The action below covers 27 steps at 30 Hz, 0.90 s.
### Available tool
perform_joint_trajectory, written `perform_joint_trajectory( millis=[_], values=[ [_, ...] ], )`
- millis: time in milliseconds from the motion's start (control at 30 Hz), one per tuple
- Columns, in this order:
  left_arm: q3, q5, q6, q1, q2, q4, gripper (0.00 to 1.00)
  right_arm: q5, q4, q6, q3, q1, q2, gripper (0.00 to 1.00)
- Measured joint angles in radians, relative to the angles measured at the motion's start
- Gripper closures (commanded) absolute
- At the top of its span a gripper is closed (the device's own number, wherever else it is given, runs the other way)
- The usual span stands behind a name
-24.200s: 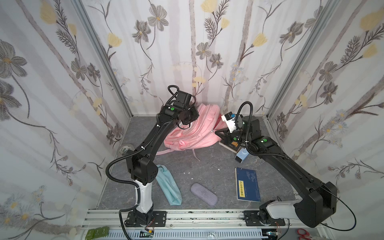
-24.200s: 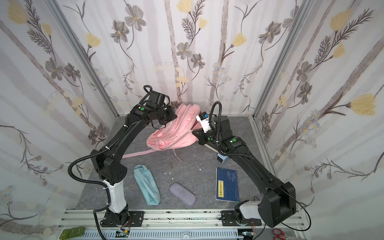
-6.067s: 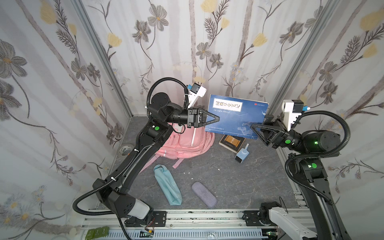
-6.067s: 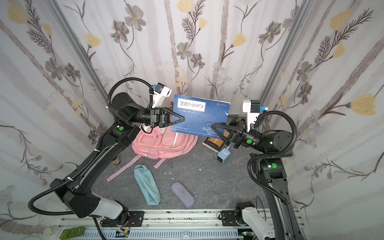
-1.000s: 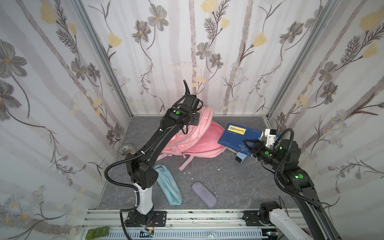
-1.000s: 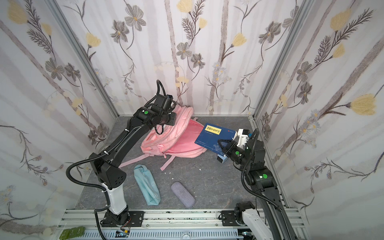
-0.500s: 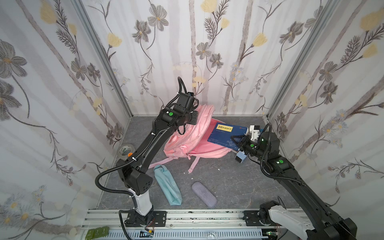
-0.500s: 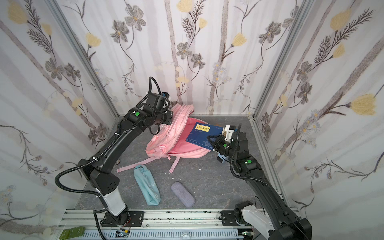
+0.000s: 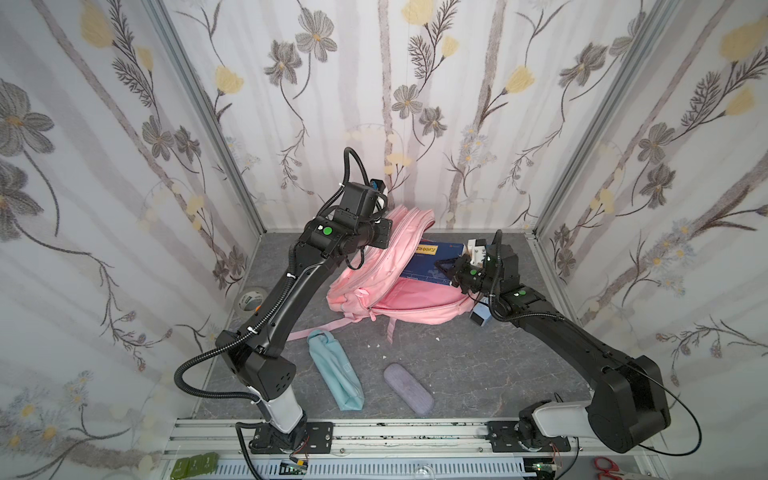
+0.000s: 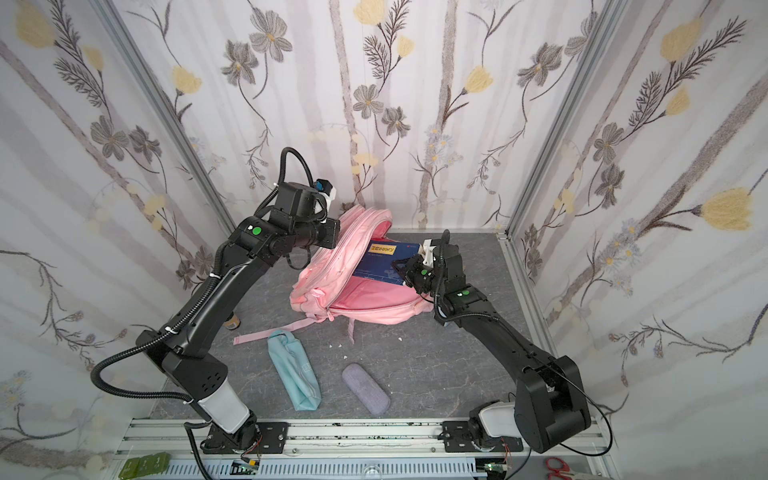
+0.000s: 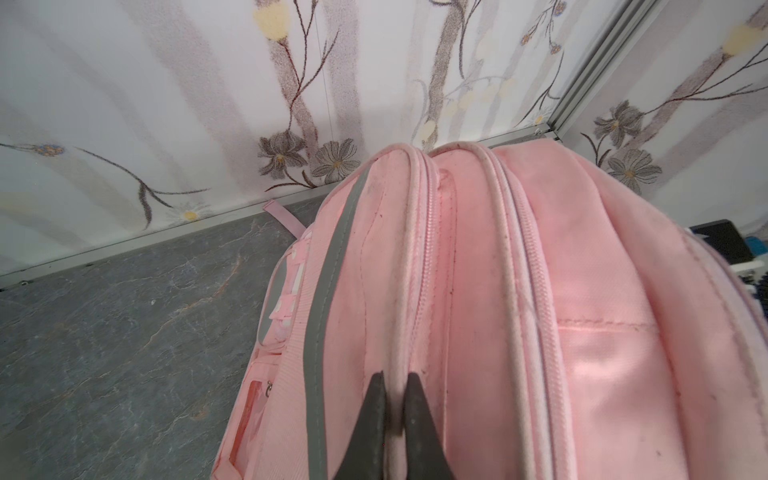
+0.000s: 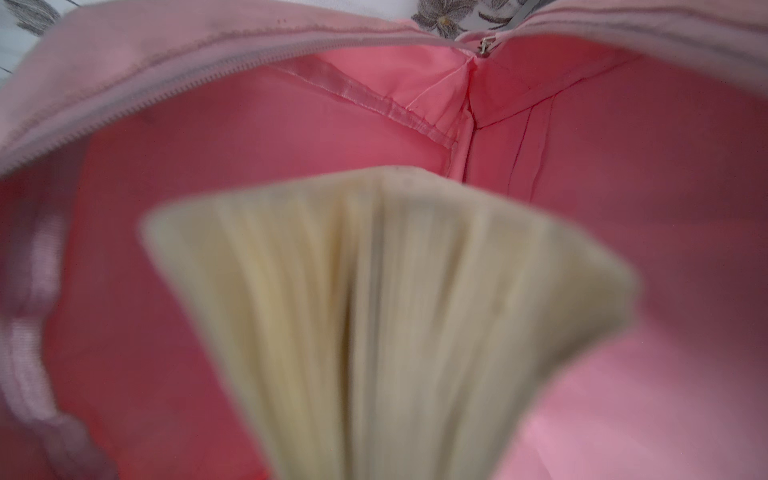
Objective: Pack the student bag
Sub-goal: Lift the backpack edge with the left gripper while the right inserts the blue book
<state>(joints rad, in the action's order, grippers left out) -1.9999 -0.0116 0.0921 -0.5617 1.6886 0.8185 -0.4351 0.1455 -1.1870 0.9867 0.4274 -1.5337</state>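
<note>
Looking down in both top views, we saw the bag [image 9: 415,299] [image 10: 374,307] lying at the back of the floor [image 9: 478,374], close to the rear wall, with its main mouth gaping toward the right arm. The left gripper [image 11: 395,382] was pinched tight on a piped seam along the bag's upper edge, holding that flap raised. The right gripper [image 9: 440,268] was clamped on a blue book [image 9: 428,259] [image 10: 376,262], whose far end sat inside the opening. From the right wrist we saw only blurred page edges [image 12: 395,311] against pink lining. Nearer the front lay a teal pouch [image 9: 334,370] and a purple case [image 9: 408,388], apart from each other and from the bag. A roll of tape [image 9: 250,299] sat by the left wall.
</note>
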Motion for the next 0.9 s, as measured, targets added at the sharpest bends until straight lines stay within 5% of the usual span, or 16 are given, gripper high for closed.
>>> perform_joint_trajectory(
  millis=[467, 900],
  values=[
    [0.09, -0.064, 0.07, 0.0, -0.068, -0.039, 1.0, 0.094, -0.015, -0.036, 0.005, 0.065, -0.012, 0.98],
    [0.338, -0.103, 0.185, 0.0, -0.205, -0.197, 1.0, 0.106, -0.023, -0.08, 0.068, 0.082, -0.037, 1.0]
  ],
)
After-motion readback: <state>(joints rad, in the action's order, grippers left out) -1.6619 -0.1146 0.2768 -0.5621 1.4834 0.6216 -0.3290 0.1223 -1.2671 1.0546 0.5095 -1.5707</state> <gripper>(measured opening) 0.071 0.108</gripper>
